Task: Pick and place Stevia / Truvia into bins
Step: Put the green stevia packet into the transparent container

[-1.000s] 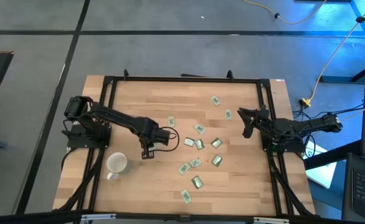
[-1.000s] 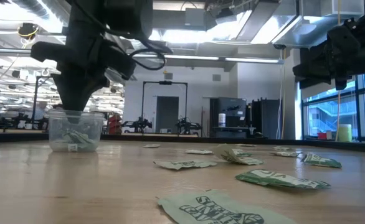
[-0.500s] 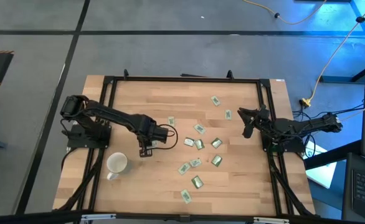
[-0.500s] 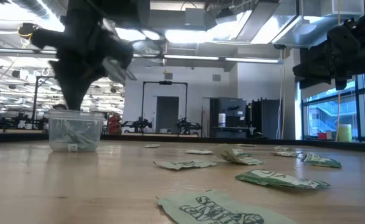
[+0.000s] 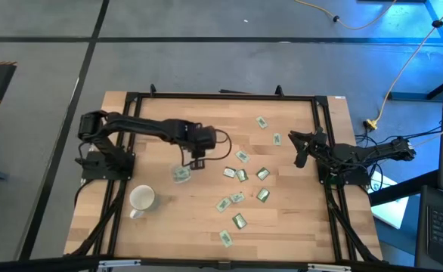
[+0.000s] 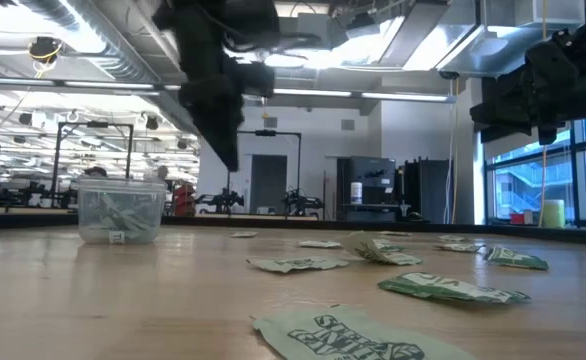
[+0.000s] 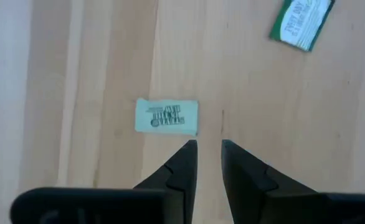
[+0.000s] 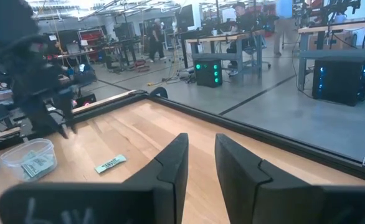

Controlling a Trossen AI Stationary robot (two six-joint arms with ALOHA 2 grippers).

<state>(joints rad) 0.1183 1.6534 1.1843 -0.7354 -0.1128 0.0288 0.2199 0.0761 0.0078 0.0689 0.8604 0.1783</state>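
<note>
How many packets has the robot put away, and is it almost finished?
Not nearly. Done: a few Stevia sachets lie inside the clear plastic cup. In hand: nothing; the left gripper hovers open and empty beside a loose sachet. Left: about ten more sachets lie scattered on the table. The right gripper waits at the right edge.

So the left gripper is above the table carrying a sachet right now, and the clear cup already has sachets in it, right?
Not quite. The left gripper carries nothing: the left wrist view shows its fingers apart with only bare wood between them, and a sachet lying on the table just ahead. The clear cup does hold sachets already, as the low view shows.
</note>
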